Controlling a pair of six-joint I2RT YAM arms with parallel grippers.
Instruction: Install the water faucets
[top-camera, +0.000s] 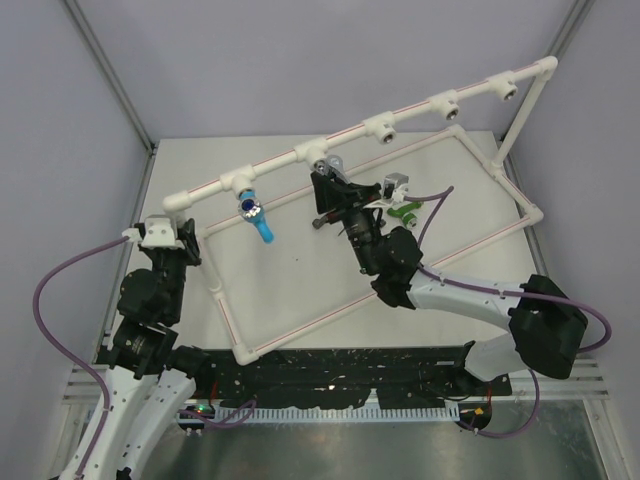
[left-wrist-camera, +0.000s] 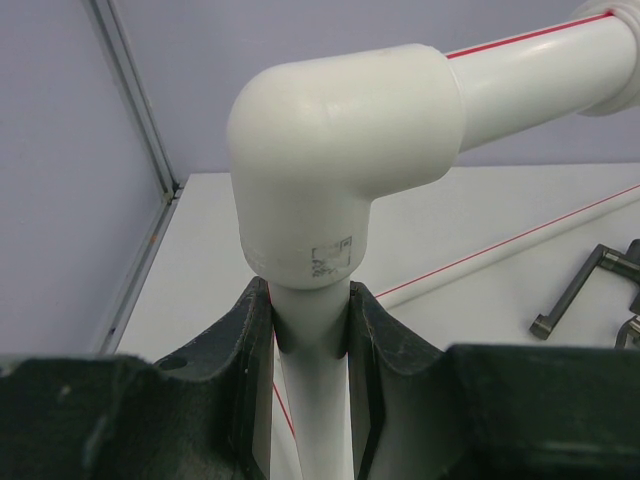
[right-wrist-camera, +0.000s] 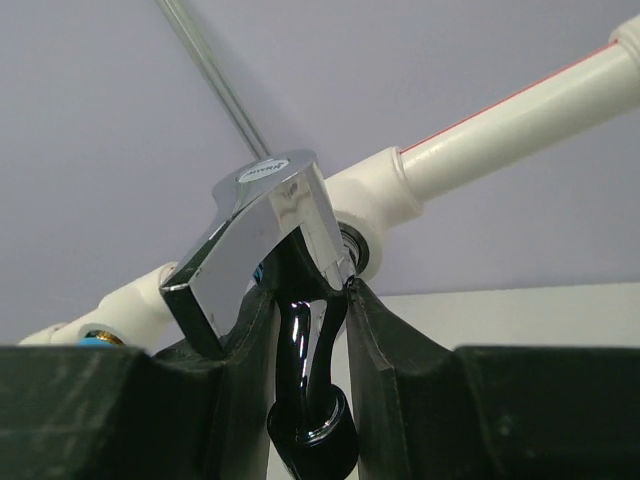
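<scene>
**Q:** Left side first. What does the left gripper (left-wrist-camera: 310, 325) have?

**A:** Its fingers (left-wrist-camera: 235, 350) are pressed in on the upright post of the white pipe frame (top-camera: 415, 112), just under the elbow (left-wrist-camera: 340, 160). I judge this a brace: the plastic frame looks light and likely to twist under torque.

**Q:** Faucets, going rightward?

**A:** The blue faucet (top-camera: 253, 214) hangs seated in the rail, at 9 o'clock from the chrome faucet (right-wrist-camera: 250, 240). The chrome one is at the next socket (right-wrist-camera: 375, 205), with its threaded end at the mouth; how far in cannot be seen. The right gripper (right-wrist-camera: 305, 300) has both fingers closed tight on its body below the lever (right-wrist-camera: 275, 180). The green faucet (top-camera: 405, 212) lies on the tabletop (top-camera: 300, 290), at 3 o'clock from that gripper.

**Q:** Handling?

**A:** Judgement: solid metal, rigid, heavy for its size, polished and therefore slippery. Hold the body, not the lever, which probably swivels. The threads want square entry; cross-threading into soft plastic is the risk.
</scene>
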